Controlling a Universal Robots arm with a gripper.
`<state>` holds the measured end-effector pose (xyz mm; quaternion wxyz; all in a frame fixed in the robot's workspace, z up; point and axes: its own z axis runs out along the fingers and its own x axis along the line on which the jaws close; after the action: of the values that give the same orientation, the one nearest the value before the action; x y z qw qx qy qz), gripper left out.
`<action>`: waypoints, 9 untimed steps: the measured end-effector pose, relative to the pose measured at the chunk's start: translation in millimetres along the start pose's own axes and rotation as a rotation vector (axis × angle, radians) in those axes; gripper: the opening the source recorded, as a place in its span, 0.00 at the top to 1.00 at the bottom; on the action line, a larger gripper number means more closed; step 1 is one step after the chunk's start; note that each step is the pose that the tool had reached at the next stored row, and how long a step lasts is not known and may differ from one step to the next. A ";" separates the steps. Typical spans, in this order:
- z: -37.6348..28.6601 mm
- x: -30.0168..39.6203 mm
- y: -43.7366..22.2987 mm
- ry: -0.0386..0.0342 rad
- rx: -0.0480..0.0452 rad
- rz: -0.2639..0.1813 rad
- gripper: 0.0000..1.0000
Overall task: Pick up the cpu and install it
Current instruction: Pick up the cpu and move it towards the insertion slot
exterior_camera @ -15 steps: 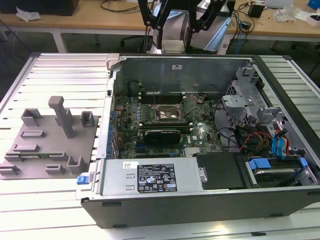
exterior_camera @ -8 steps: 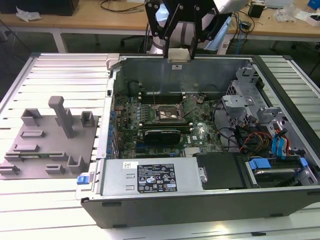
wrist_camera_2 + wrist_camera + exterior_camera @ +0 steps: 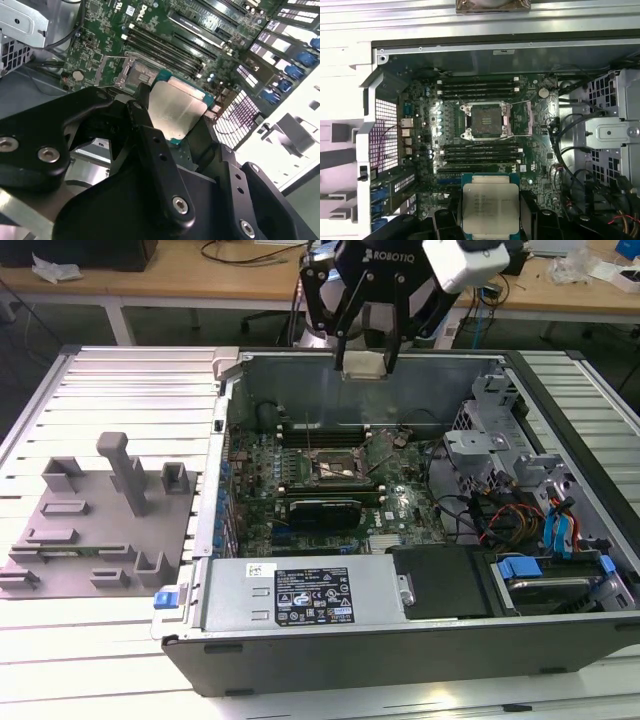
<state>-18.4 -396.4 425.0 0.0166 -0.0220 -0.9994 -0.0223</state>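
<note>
Hand: closed on the cpu, pinching two opposite edges, probably so the contact face stays untouched.
Cpu: held level with its metal top upward, raised well above the socket and off to one side of it.
Socket: on the motherboard; its recess looks empty.
Fixture plate: on the counter, well apart from the socket, outside the case.
Stage: pick-up judged complete; the chip is not yet seated.
</note>
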 end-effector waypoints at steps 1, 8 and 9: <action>2.9 -0.8 -0.1 0.0000 0.0000 0.000 0.45; 20.6 -2.9 -0.8 0.0001 -0.0001 0.000 0.45; 22.3 -3.0 -0.8 0.0001 -0.0001 0.000 0.45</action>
<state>-16.1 -396.4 402.6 0.0166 -0.0220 -0.9994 -0.0223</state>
